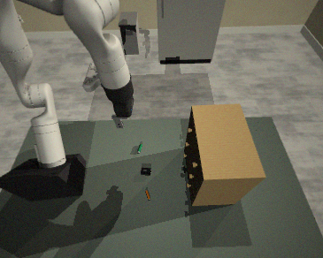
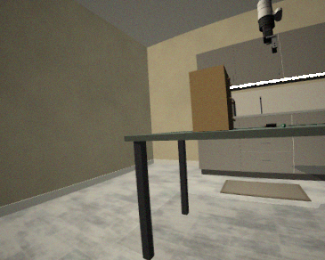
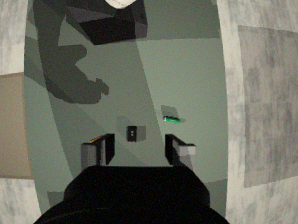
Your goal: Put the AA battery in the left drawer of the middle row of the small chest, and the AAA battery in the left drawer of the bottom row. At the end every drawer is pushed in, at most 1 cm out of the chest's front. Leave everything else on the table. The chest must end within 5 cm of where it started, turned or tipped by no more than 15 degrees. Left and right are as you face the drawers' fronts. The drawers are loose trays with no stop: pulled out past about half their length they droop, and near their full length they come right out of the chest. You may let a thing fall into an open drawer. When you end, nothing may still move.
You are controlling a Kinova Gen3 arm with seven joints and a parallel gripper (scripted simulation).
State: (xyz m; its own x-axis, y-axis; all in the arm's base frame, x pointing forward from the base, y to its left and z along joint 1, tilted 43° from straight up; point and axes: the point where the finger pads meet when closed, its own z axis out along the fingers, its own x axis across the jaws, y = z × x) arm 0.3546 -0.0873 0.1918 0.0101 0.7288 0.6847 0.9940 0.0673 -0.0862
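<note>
So, going by the top view, nearest first: there's a grey-green desk (image 1: 290, 212) (image 2: 167, 136) (image 3: 200, 75), with big arm shadows thrown across its near left part. The slim orange battery (image 1: 148, 194) is lying on it, and in the wrist view one finger hides most of it. Just past that sits a small black block (image 1: 146, 170) (image 2: 271, 125) (image 3: 132, 133), apart from the battery. A bit farther on is the green battery with a pale end (image 1: 140, 147) (image 2: 283, 125) (image 3: 171, 120), also lying on the desk. Honestly can't tell from here which one's the AA and which is the AAA, but both are outside the chest.

Over to the right of those is the light wood chest (image 1: 228, 141) (image 2: 207, 100), upright, its dark front with little tan knobs (image 1: 195, 164) facing the batteries. That front's too edge-on to read each drawer.

The arm's faceted black base (image 1: 16, 181) (image 3: 135, 22) is on the left side of the desk, and the white arm (image 1: 111, 66) (image 2: 264, 9) reaches over toward the far side. Its gripper (image 1: 119, 122) (image 2: 274, 48) (image 3: 139, 144) is up in the air, fingers wide apart, nothing between them. Way in the back there's a tall grey fridge-like unit (image 1: 188, 31) by the wall.
</note>
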